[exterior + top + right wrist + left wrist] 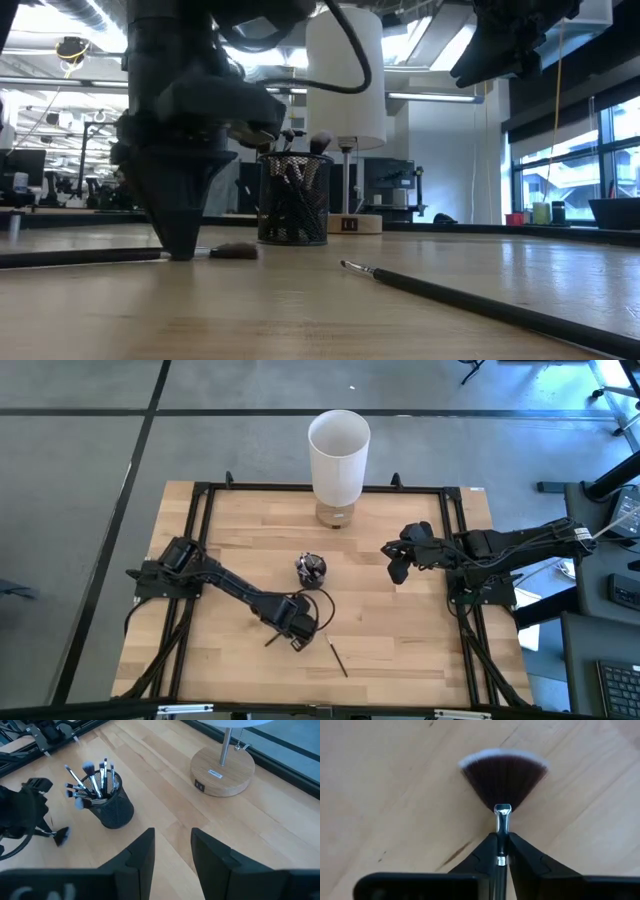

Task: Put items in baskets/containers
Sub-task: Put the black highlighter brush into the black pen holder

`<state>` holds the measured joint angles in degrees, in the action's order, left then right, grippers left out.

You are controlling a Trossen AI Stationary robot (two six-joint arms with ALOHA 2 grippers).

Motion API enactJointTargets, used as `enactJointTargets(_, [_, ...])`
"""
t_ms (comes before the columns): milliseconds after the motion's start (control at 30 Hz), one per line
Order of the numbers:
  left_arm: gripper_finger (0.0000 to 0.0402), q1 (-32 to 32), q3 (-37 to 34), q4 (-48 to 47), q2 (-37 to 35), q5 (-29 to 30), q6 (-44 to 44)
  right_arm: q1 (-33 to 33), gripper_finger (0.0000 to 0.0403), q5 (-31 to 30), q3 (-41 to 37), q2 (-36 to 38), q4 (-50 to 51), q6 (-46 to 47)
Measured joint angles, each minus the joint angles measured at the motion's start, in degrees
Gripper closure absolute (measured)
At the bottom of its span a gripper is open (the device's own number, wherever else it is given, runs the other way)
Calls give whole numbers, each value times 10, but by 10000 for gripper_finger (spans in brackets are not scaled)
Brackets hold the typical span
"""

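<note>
left gripper (pixel 502 851) jaws pinch the dark-handled fan makeup brush (pixel 503 780) on the pale wooden counter (pixel 400 640); right gripper (pixel 172 851) jaws gape empty.

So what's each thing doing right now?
Left claw: down at the table, pinched on the fan brush's handle.
Fan brush: lying flat on the wood, bristles spread.
Thin brush: lying loose on the table, untouched.
Dark cup: upright, brushes standing in it.
White bin: upright at the table's far edge.
Right claw: open, holding nothing, raised off the table.
</note>
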<state>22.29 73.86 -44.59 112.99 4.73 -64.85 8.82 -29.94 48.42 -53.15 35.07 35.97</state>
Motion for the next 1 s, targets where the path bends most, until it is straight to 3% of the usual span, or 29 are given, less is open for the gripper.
enactJointTargets(133, [370, 16, 50, -2, -20, 90, 48, 0, 276, 0, 0, 0, 0, -2])
enactJointTargets(433, [374, 53, 147, 22, -60, 379, 174, 0, 276, 0, 0, 0, 0, 8])
enactJointTargets(600, [375, 50, 166, 55, -70, 539, 264, 0, 276, -3, 0, 0, 0, 10])
enactJointTargets(767, [377, 16, 160, 96, -71, 561, 327, 0, 276, -4, 0, 0, 0, 10])
enactJointTargets(1000, [376, -36, 123, 141, -66, 590, 336, 0, 276, -5, 0, 0, 0, 8])
